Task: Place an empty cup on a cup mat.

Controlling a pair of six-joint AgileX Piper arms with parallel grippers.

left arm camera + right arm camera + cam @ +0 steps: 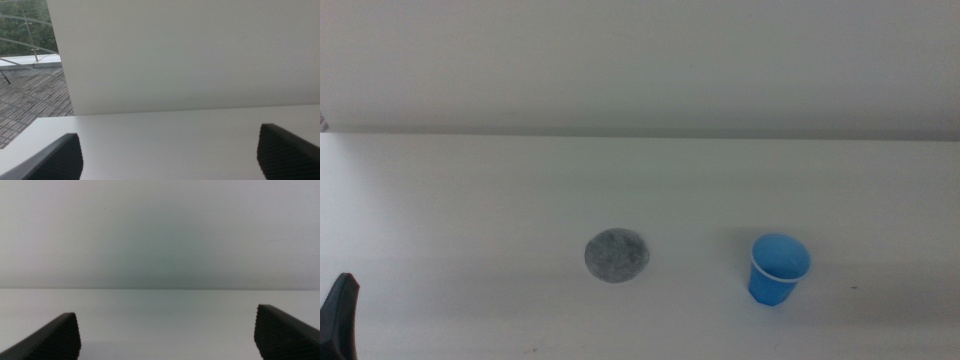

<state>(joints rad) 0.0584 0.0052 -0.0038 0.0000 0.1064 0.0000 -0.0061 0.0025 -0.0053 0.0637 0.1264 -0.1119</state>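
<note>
The bright blue cup (779, 268) stands upright on the white table, right of centre, and looks empty. The speckled grey cup mat (616, 255) lies flat to its left, apart from it. My left gripper (170, 155) is open and empty; one of its dark fingers (340, 318) shows at the bottom left corner of the middle view, far from the mat. My right gripper (167, 337) is open and empty; it is out of the middle view. Neither wrist view shows the cup or the mat.
The white table (470, 200) meets a plain white wall (640, 60) at the back. In the left wrist view the table's edge and an outdoor paved area (27, 95) show past the wall.
</note>
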